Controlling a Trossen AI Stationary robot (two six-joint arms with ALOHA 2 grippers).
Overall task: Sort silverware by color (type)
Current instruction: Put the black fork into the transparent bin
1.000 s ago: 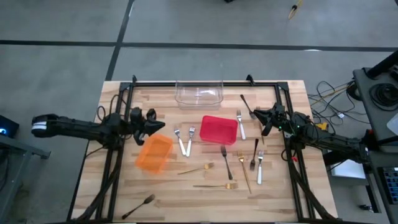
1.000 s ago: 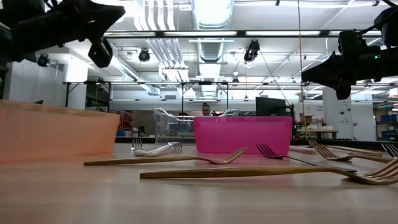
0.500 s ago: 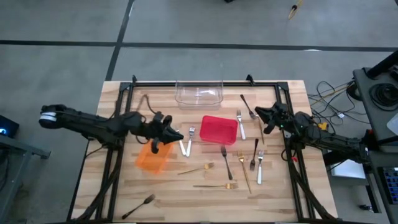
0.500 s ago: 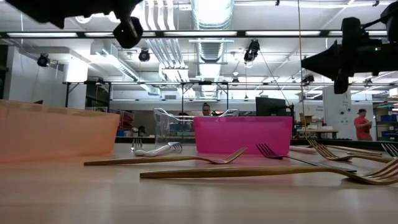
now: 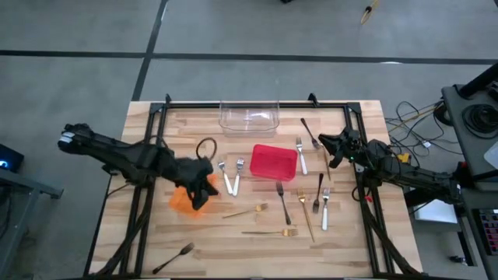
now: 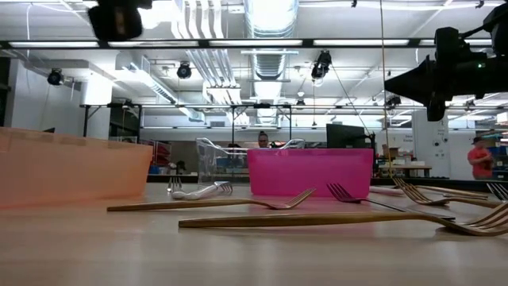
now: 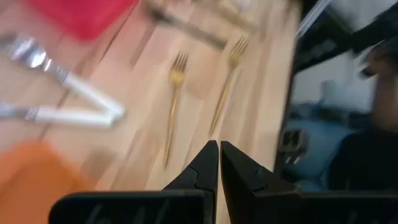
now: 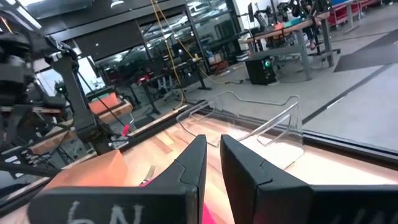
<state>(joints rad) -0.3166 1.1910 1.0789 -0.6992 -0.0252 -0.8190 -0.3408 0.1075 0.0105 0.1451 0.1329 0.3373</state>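
Now, views: high view shows left end effector [image 5: 201, 190] over the orange bin [image 5: 184, 201]; low view catches only its underside.
Left wrist: fingers [image 7: 205, 163] pressed together, holding nothing, gold forks [image 7: 176, 106] just ahead.
Right end effector [image 8: 212, 163]: narrow gap, nothing visibly held, hovering beside the red bin [image 5: 273, 162].
Surface: wooden table [image 5: 210, 241], workshop behind.
Silverware [image 5: 282, 201]: scattered mid-table between both arms.
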